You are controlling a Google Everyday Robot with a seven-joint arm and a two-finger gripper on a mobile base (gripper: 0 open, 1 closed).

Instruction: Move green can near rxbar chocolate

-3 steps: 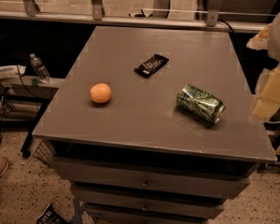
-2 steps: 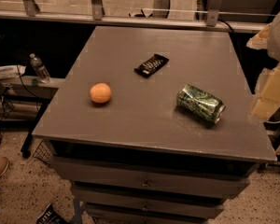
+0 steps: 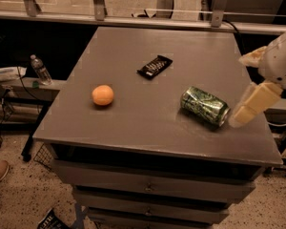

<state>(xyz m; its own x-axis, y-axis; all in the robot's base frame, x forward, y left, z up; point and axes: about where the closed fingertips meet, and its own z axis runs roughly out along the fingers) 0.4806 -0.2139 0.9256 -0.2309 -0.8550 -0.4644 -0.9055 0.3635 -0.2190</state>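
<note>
The grey flat-topped drawer cabinet (image 3: 133, 128) carries everything. My cream-fingered gripper (image 3: 238, 90) hangs over its right edge, fingers spread apart and holding nothing. The dented, shiny green metal can (image 3: 205, 105) lies on its side just beside my lower finger, its long axis pointing roughly at me. The small flat black wrapped bar (image 3: 155, 66) sits farther back and left in view, well apart from the can.

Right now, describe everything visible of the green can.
The green can is shiny green metal with white and dark mottled print, slightly dented, lying on its side on the grey table, right of centre, one silver end facing the end effector just beside it at the right edge. Whether they touch is unclear.
</note>
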